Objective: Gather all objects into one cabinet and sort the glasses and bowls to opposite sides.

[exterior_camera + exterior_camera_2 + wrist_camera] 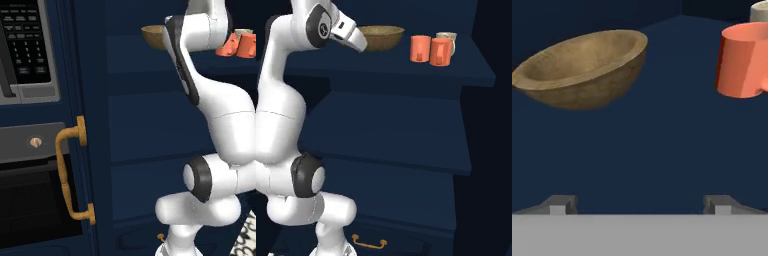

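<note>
The tall navy cabinet [386, 125] stands open, its door [92, 75] swung to the left. On its top shelf the wide olive-brown bowl [381, 37] [587, 70] [152, 36] sits at the left. To its right stand two coral-orange cups [420, 48] [440, 51] [742, 60] [235, 45] with a cream cup [447, 37] behind them. My gripper [358, 44] [640, 205] hovers at the shelf's front left, just short of the bowl. It is open, nothing between its fingers.
The door's long brass handle [70, 170] juts out at the left. Beyond it are a microwave [25, 45] and a black oven [35, 200]. Two more shelves lie below the top one, and a drawer with a brass pull [370, 243] is at the bottom.
</note>
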Robot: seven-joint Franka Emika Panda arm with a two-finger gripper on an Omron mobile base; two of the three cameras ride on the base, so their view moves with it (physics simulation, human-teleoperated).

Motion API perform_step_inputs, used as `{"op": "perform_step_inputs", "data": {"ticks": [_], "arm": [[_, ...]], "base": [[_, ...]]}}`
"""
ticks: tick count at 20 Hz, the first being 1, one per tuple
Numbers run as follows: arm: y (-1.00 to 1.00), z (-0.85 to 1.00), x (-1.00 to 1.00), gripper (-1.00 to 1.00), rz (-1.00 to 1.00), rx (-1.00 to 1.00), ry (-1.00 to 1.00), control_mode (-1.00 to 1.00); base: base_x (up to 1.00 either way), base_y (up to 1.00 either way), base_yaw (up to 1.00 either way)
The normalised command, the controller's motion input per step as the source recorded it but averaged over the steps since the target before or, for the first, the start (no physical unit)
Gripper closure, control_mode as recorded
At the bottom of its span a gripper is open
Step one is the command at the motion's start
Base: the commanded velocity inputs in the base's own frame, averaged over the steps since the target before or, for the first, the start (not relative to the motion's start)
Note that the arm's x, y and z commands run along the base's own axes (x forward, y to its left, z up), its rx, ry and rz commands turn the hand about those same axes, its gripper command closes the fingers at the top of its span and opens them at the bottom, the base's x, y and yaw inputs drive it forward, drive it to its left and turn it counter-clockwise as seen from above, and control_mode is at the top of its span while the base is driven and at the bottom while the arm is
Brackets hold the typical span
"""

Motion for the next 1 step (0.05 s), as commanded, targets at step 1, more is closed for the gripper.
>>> {"op": "perform_step_inputs", "data": {"ticks": [1], "arm": [[0.37, 0.03, 0.56, -1.0, 0.0, 0.0, 0.0, -1.0]], "base": [[0.0, 0.0, 0.0]]}}
